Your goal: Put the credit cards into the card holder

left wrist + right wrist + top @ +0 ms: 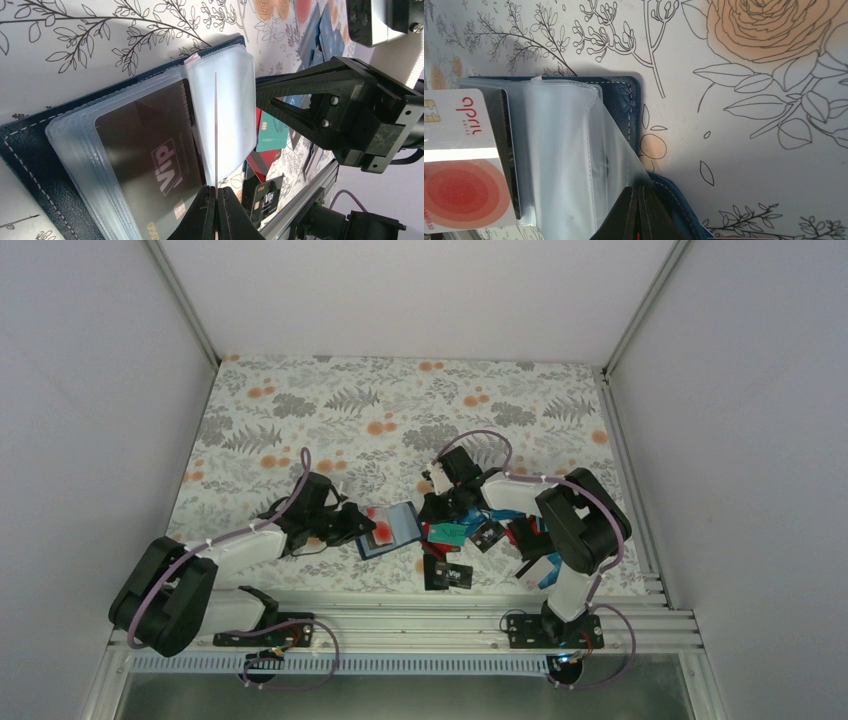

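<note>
On the floral tablecloth [300, 410] between white walls, the card holder [405, 524] is lying open near the middle, close to the front edge. The left gripper [216, 192] is pinching a white-pink card [464, 160] edge-on over it, while the right gripper [638, 192] is squeezing the corner of a clear sleeve [574, 150] of the holder. The other credit cards [447, 534] are lying piled just to its right, under the right arm.
</note>
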